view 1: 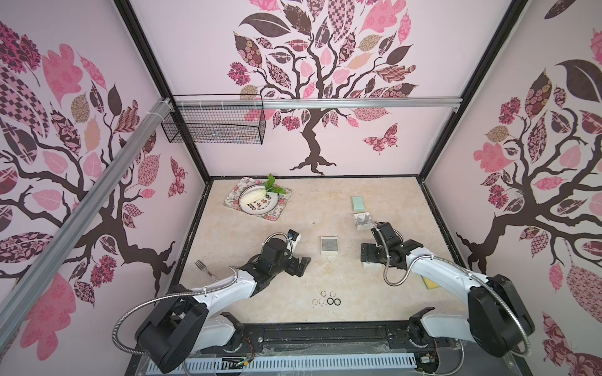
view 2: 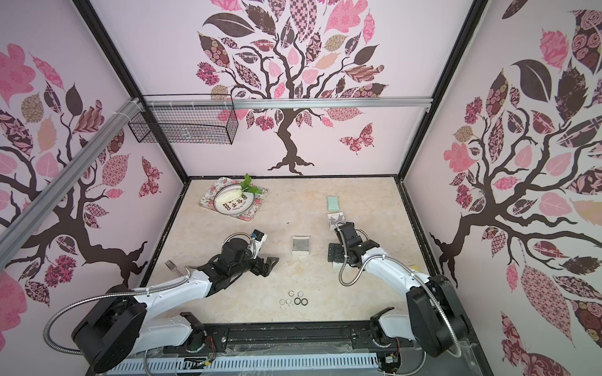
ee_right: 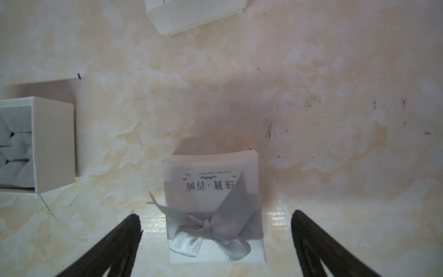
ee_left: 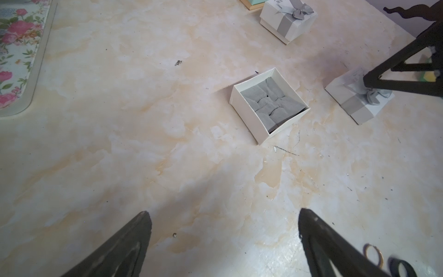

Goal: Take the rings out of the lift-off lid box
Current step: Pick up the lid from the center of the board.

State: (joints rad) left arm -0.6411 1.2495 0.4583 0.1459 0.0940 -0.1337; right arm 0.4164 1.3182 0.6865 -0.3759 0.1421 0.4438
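The lift-off lid box (view 1: 329, 249) (view 2: 300, 244) (ee_left: 268, 105) (ee_right: 48, 144) stands open mid-table, and only its grey cushion shows inside. The rings (view 1: 327, 298) (view 2: 294, 298) lie in a small cluster on the table near the front edge; two show in the left wrist view (ee_left: 372, 254). The box's lid (ee_right: 213, 182) (ee_left: 354, 105), white with a grey bow, rests on the table. My right gripper (view 1: 368, 257) (view 2: 335, 255) (ee_right: 215, 214) hangs open over it, fingers either side and apart from it. My left gripper (view 1: 303, 265) (view 2: 270, 265) (ee_left: 223, 212) is open and empty, left of the box.
A second bowed white box (view 1: 362, 220) (ee_left: 287, 18) and a mint box (view 1: 358, 202) sit at the back right. A plate on a floral mat (view 1: 270, 216) is back left, a fork (view 1: 203, 268) front left, a sponge (view 1: 430, 281) front right. A wire basket (view 1: 215, 120) hangs on the wall.
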